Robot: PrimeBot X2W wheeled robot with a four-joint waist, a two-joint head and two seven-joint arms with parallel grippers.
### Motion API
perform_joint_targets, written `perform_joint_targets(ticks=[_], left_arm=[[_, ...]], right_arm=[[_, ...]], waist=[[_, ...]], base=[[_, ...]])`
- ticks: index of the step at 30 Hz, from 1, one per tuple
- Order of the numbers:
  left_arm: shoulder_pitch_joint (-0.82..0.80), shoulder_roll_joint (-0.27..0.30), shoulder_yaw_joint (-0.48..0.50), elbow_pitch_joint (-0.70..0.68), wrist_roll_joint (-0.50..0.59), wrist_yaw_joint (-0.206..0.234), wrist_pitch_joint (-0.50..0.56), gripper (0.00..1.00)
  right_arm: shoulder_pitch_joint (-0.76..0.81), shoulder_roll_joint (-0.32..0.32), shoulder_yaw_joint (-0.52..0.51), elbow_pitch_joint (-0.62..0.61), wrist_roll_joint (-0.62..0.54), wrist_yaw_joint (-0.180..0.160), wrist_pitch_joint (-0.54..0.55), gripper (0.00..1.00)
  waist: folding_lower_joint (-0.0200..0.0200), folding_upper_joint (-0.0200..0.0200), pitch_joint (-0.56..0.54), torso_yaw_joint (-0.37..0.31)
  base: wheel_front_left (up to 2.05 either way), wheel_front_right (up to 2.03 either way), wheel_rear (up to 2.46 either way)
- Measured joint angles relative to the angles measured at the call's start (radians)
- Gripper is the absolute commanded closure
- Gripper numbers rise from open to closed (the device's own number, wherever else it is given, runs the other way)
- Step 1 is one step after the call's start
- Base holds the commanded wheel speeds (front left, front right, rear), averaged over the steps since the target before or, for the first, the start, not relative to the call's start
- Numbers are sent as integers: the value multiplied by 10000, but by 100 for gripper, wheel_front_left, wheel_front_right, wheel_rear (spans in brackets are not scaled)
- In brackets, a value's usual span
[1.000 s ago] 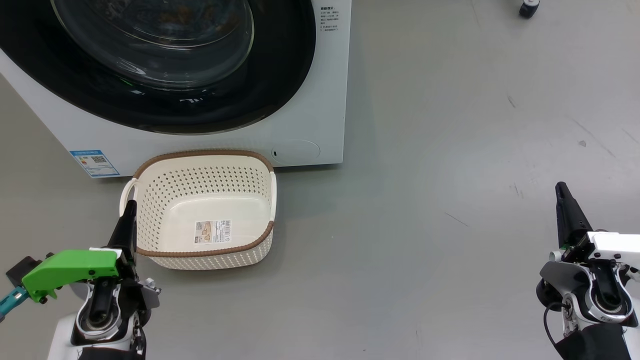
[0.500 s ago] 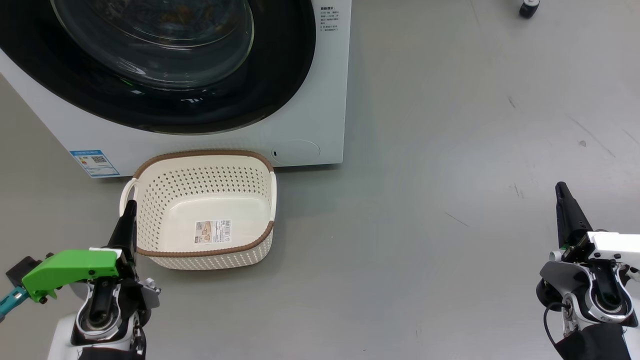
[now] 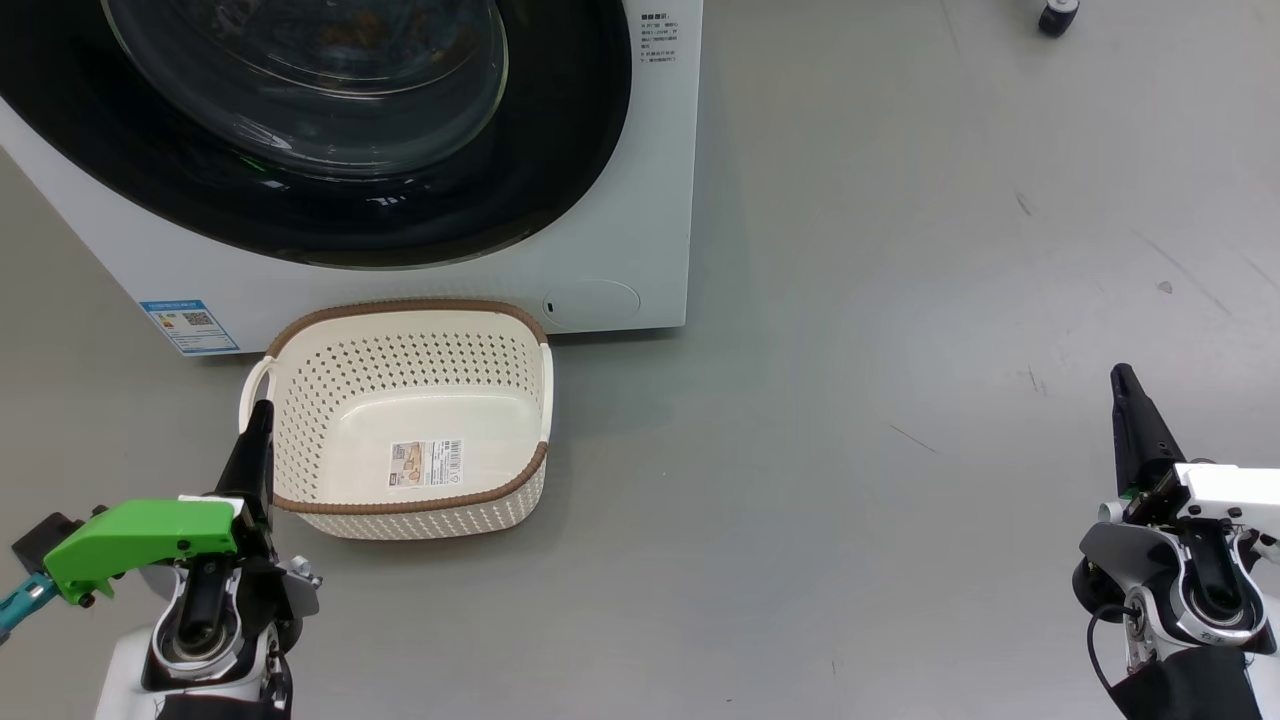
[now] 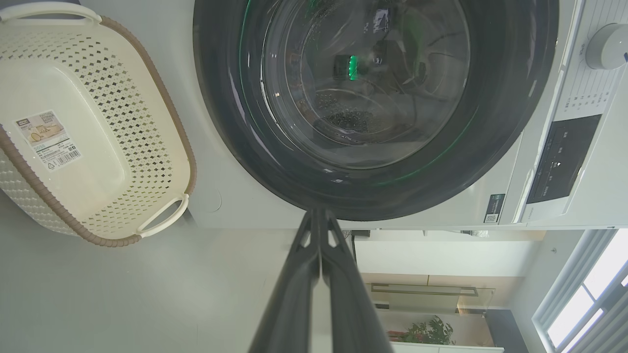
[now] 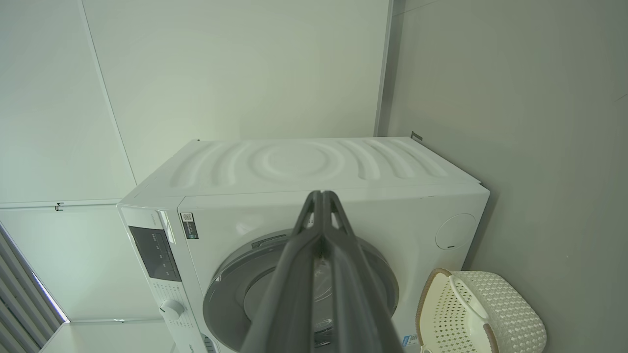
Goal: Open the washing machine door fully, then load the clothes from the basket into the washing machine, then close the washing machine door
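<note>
The washing machine [image 3: 620,200] stands at the upper left, its door [image 3: 560,150] shut flat against the white front. Orange-brown specks [image 3: 350,30] show dimly behind the door glass; I cannot tell whether they are the clothes. The basket [image 3: 400,505] sits on the floor against the machine's base and holds nothing but its barcode sticker. My left gripper [image 3: 262,408] is shut and empty, its tip just outside the basket's left rim. My right gripper [image 3: 1122,372] is shut and empty, far off to the right over bare floor. In the left wrist view the shut left gripper [image 4: 319,213] points at the door's [image 4: 221,122] rim.
Grey floor [image 3: 850,400] spreads to the right of the machine. A black caster wheel [image 3: 1058,17] stands at the top right. The right wrist view shows the machine [image 5: 294,166] against a pale wall, with the basket [image 5: 515,314] beside it. A potted plant [image 4: 431,328] stands farther back.
</note>
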Motion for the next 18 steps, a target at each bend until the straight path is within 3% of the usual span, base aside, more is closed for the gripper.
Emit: perform_joint_targets(ticks=[18], left_arm=[[0, 0, 0, 0, 0, 0, 0, 100]], right_arm=[[0, 0, 0, 0, 0, 0, 0, 100]], waist=[[0, 0, 0, 0]], base=[[0, 0, 0]])
